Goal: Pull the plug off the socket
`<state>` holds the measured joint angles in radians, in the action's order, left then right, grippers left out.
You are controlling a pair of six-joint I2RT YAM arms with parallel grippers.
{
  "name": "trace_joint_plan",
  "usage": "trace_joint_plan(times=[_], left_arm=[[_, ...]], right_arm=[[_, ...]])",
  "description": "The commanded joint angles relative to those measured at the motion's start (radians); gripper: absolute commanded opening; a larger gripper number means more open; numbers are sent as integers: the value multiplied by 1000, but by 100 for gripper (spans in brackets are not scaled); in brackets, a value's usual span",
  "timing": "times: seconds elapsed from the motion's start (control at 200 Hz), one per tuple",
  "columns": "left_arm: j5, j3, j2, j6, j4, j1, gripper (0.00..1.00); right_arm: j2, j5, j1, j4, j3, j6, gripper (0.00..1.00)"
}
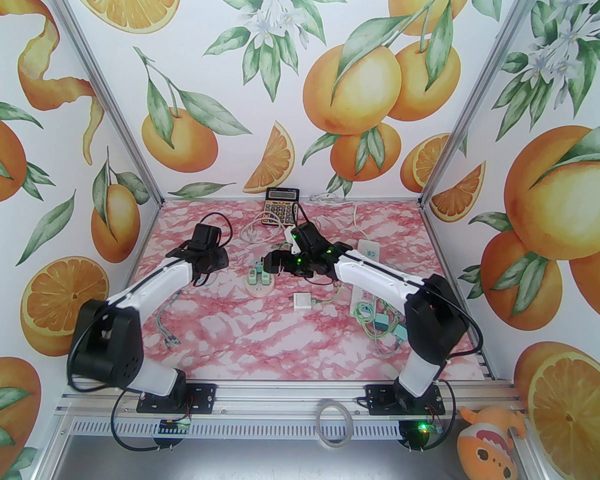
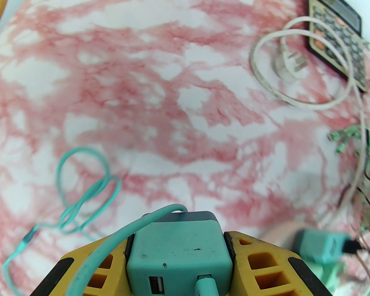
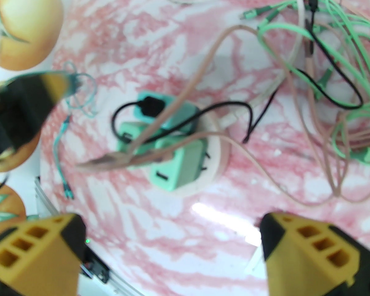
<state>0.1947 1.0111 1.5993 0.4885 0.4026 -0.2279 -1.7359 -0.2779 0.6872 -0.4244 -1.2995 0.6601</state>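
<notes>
Plug (image 2: 178,257) was clamped in your left gripper (image 2: 179,242), apart from the socket (image 3: 217,153). Your right gripper (image 3: 169,230) stood wide open. You needed a firm, straight lift away.

Robot lab booth, aluminium frame posts (image 1: 105,85), orange-print wall panels (image 1: 280,43), marble-pattern tabletop (image 1: 260,338), two robot arms (image 1: 380,273) bolted to a rail (image 1: 290,400)

- We see the teal plug (image 2: 178,251) cut by the left wrist view's bottom edge.
- The calculator (image 2: 336,35) is cropped at the top there.
- Our blurred round socket (image 3: 219,153) sits mostly under chargers (image 3: 178,165).
</notes>
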Motion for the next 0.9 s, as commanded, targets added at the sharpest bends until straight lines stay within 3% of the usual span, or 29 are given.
trace_joint_plan(times=[0.0,0.135,0.47,0.686,0.791,0.896], left_arm=[[30,94,87,0,-114,19,25],[79,247,235,-80,-55,26,25],[63,487,448,-155,-21,86,29],[33,491,481,-148,-16,86,33],[34,460,456,-126,-11,86,24],[34,443,416,-95,16,81,29]], right_arm=[[45,47,2,-48,38,-6,100],[81,67,-6,-58,71,-2,100],[104,86,-32,-59,107,7,100],[87,82,-34,-53,103,11,100],[82,74,-35,-43,103,18,100],[76,70,-34,-39,100,21,100]])
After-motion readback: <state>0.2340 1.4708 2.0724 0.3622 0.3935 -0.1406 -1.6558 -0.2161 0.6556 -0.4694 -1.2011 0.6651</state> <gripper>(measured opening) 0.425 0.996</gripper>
